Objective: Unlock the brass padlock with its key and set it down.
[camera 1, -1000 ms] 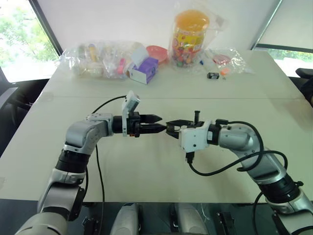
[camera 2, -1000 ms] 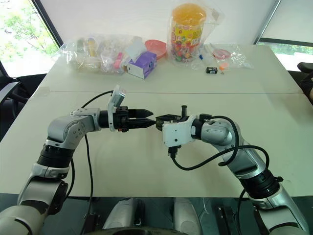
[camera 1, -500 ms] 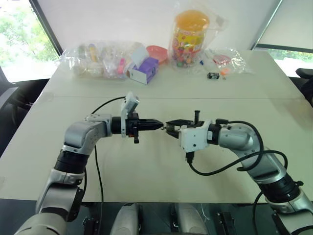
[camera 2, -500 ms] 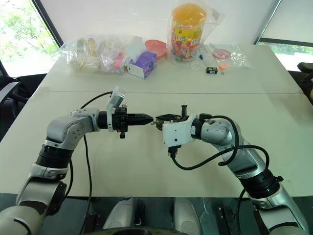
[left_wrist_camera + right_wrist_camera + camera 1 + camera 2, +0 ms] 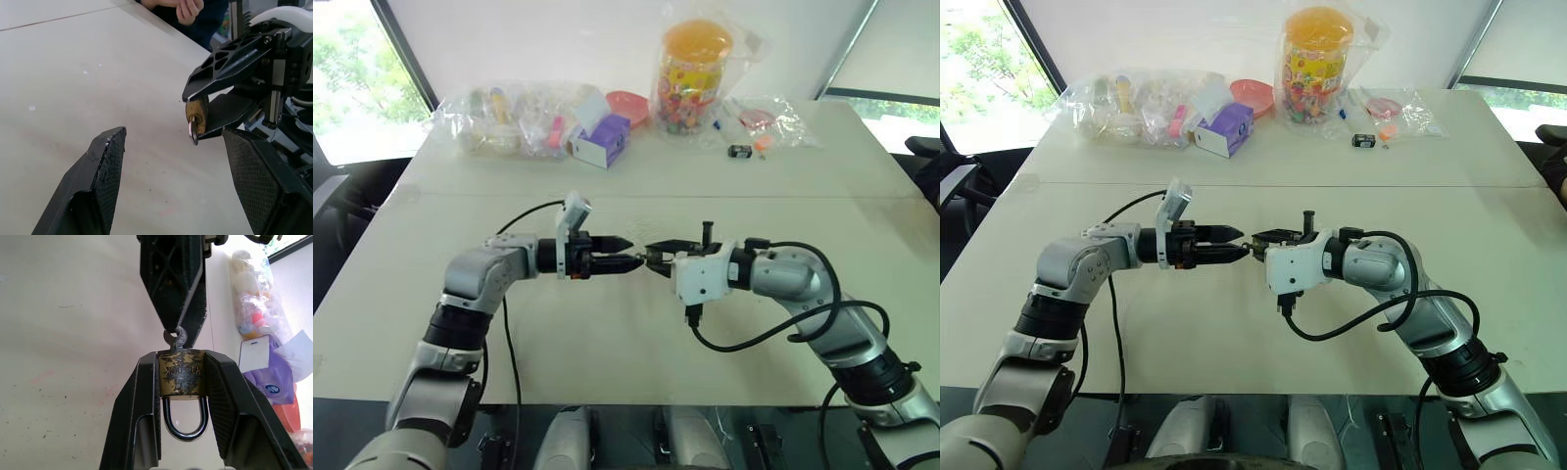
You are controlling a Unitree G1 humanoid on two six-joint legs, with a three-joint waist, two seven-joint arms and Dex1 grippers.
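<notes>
Two end effectors meet tip to tip above the desk [image 5: 607, 333] in the eye views. Left wrist view: the left end effector [image 5: 173, 147] stands wide, fingers [image 5: 105, 166] apart on either side of the key [image 5: 193, 132], gripping nothing. Right wrist view: the right end effector [image 5: 182, 363] clamps the brass padlock [image 5: 180, 375] by its body, shackle toward the wrist, key projecting from the keyhole.
</notes>
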